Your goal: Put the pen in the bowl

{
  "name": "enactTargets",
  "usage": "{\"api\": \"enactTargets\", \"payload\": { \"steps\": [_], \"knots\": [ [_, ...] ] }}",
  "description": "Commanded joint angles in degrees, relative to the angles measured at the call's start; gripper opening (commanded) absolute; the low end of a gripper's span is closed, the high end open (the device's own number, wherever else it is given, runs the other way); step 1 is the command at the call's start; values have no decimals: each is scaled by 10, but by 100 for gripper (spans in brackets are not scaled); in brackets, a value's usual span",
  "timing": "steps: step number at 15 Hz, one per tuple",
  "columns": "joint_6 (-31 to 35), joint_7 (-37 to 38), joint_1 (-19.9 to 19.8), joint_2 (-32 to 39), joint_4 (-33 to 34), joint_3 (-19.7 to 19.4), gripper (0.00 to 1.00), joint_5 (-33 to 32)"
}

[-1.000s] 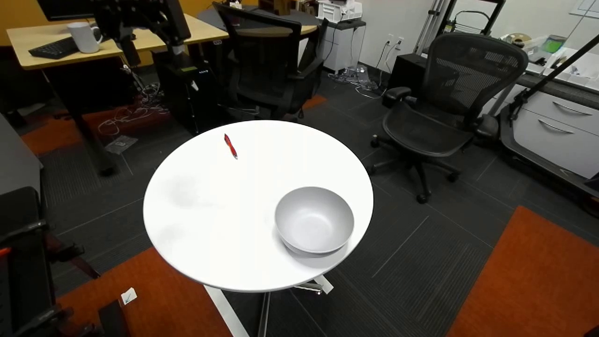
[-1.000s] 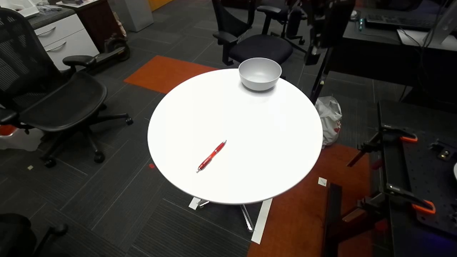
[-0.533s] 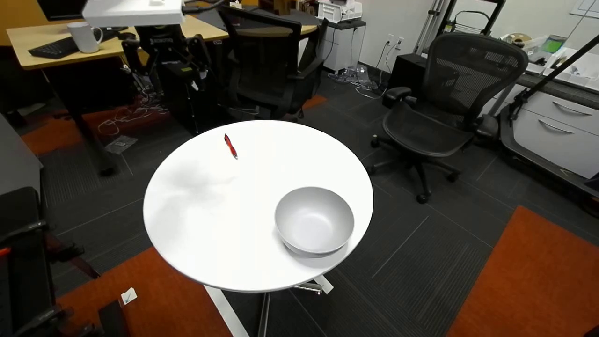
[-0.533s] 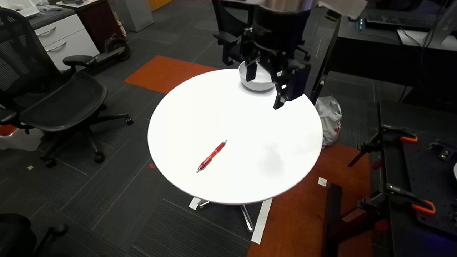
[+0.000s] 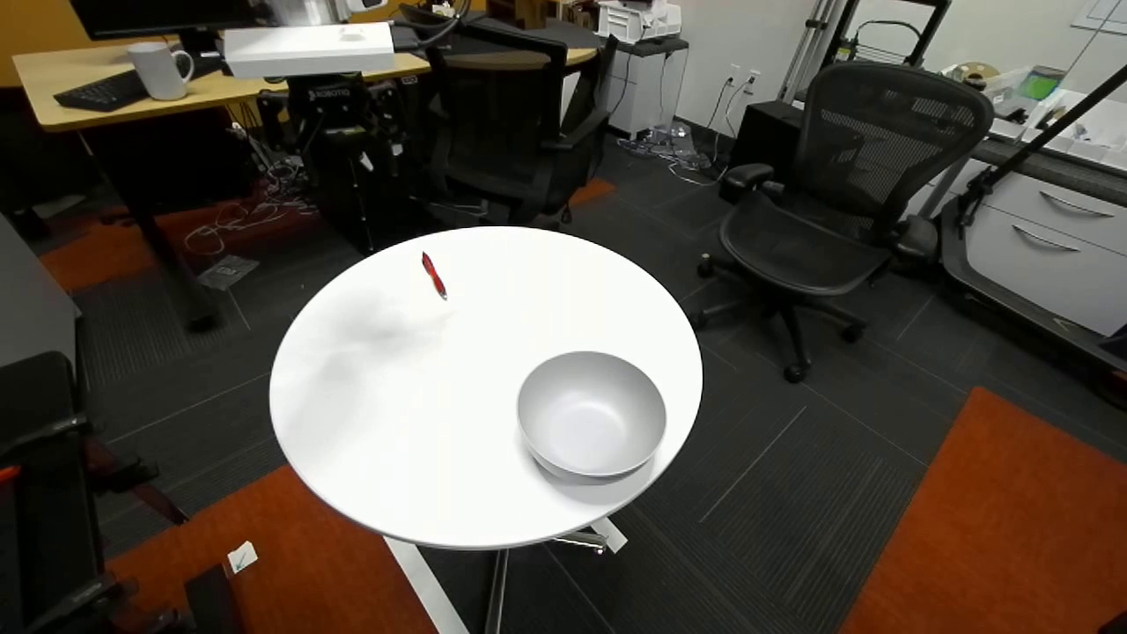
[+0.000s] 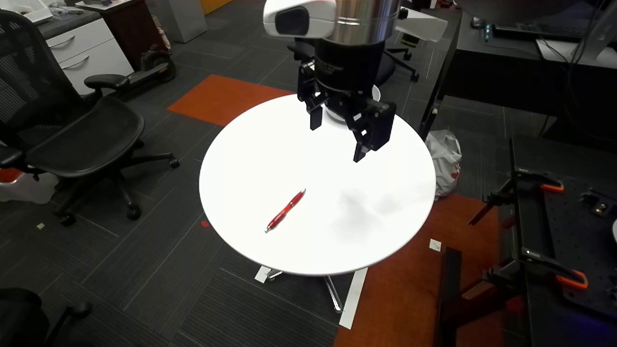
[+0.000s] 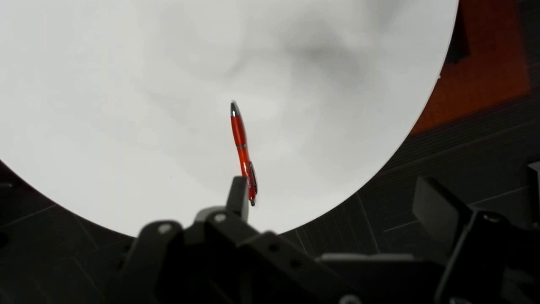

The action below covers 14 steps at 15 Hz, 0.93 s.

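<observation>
The red pen lies flat on the round white table; it also shows in the other outside picture. In the wrist view the pen has its silver tip away from the gripper, and one finger overlaps its clip end. The light grey bowl stands on the table, with nothing in it. In an exterior view the bowl is mostly hidden behind the gripper. My gripper is open and empty, above the table. Its fingers are wide apart in the wrist view.
Black office chairs stand on the floor beyond the table. A wooden desk with a white mug is behind the arm in an exterior view. A black bench with orange clamps stands to one side.
The arm has come further into view, and the gripper has moved lower over the table and toward the pen. It now covers more of the bowl in an exterior view. Pen and bowl have not moved.
</observation>
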Motion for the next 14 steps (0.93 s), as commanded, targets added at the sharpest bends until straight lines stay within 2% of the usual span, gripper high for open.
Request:
{"api": "enactTargets", "payload": {
  "steps": [1,2,7,11,14],
  "knots": [
    [11,-12,-10,9,8,12,100,-4],
    [20,-55,-13,18,12,18,100,3],
    [43,-150,-22,77,48,31,100,12],
    [76,-172,-35,134,86,37,100,11],
    [85,-157,-35,180,120,36,100,-4]
  ]
}}
